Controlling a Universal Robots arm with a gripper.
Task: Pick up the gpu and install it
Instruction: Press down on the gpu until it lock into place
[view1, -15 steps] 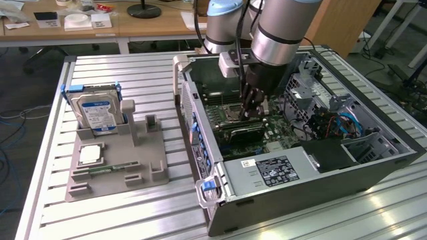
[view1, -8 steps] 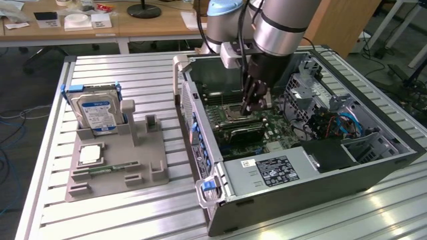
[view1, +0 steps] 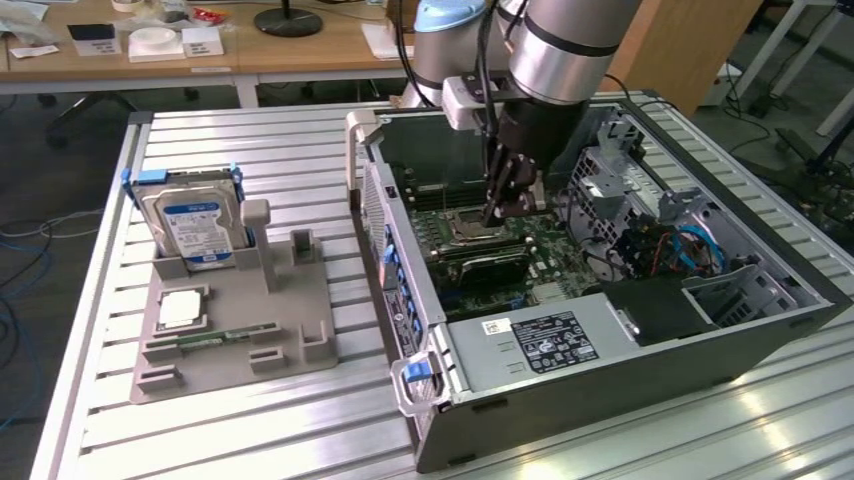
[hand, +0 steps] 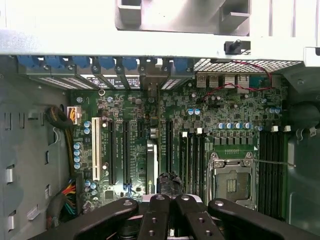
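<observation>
Slatted metal bench (view1: 254, 432), with a grey computer case (view1: 574, 395) lying open on it, its large opening turned upward so that the arm can reach down from above. The black hand (hand: 170, 182) is inside that opening, over the green circuit board (hand: 135, 107). Its jaws are closed together, with nothing seen gripped between them; a closed tip would suit pressing rather than carrying. The gpu, a slim dark card with a greyish metal edge (hand: 151, 167), stands on edge among the board's slots, just beside the hand's tips; contact cannot be confirmed. It appears placed in its slot, though full seating cannot be verified. Near the hand, on the other side from the card, are black upright memory slots (hand: 193, 160) and a metal-framed processor socket (hand: 232, 182). The case walls and a loose red wire (hand: 240, 87) restrict sideways movement. Well apart from the hand, towards the exterior view's left, a grey moulded holder (view1: 254, 375) keeps a silver hard drive with a blue-white label (view1: 200, 228) upright, presumably for easy grasping.
</observation>
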